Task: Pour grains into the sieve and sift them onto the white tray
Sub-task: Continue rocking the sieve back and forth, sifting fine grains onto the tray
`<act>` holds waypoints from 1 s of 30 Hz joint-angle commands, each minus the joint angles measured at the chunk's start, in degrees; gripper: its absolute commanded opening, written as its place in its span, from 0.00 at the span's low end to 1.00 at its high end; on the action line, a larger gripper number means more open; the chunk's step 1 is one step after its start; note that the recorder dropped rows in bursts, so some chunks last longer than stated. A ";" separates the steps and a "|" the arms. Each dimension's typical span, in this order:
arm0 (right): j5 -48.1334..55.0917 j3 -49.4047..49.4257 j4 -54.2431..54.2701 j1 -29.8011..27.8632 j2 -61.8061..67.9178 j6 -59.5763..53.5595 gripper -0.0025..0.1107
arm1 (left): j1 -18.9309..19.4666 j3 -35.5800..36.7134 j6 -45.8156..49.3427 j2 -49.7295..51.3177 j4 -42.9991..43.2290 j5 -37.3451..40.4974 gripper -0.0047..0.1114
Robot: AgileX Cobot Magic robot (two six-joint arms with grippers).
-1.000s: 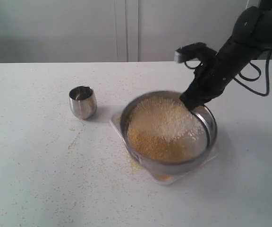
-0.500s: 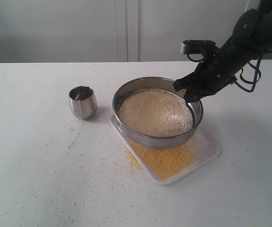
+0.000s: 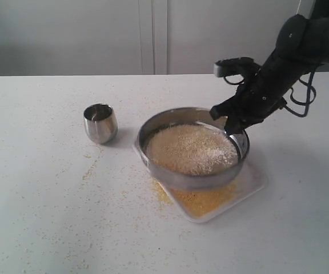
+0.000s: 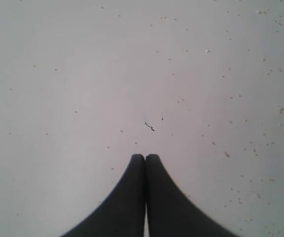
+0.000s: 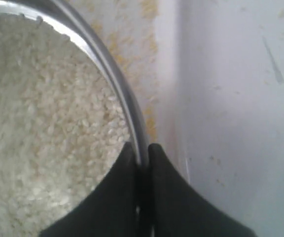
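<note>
The round steel sieve (image 3: 176, 171) hangs tilted over the white tray (image 3: 255, 181), holding pale coarse grains (image 3: 190, 149). Fine yellow meal (image 3: 201, 200) lies on the tray below it. My right gripper (image 3: 233, 128) is shut on the sieve's far right rim; in the right wrist view the rim (image 5: 116, 79) runs between its black fingers (image 5: 167, 197), with pale grains (image 5: 43, 128) inside and the tray (image 5: 169, 89) beyond. My left gripper (image 4: 145, 157) is shut and empty over bare table, outside the exterior view.
A small rounded steel cup (image 3: 100, 122) stands upright left of the sieve. Loose granules (image 3: 90, 168) are scattered over the white table (image 3: 50, 217), thickest between the cup and the tray. A pale wall stands behind the table.
The sieve has swung back and forth over the tray: low and tipped forward a second ago, then lifted toward the back, now lower and shifted slightly right. More yellow meal shows on the tray.
</note>
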 commanded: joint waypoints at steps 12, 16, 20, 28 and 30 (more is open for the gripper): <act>4.42 -0.49 1.03 0.14 -0.64 -18.70 0.02 | 0.20 0.20 -0.51 -0.44 -0.14 0.48 0.04; -4.20 -0.49 3.50 -1.35 -0.52 5.32 0.02 | 0.20 0.20 -0.51 -0.44 -0.14 0.48 0.04; 4.07 -0.49 3.82 0.97 -1.13 -25.04 0.02 | 0.20 0.20 -0.51 -0.44 -0.14 0.48 0.04; 5.10 -0.49 4.77 1.29 -1.37 -25.75 0.02 | 0.20 0.20 -0.51 -0.44 -0.14 0.48 0.04; -0.17 -0.49 -0.48 0.74 -1.37 -14.51 0.02 | 0.20 0.20 -0.51 -0.44 -0.14 0.48 0.04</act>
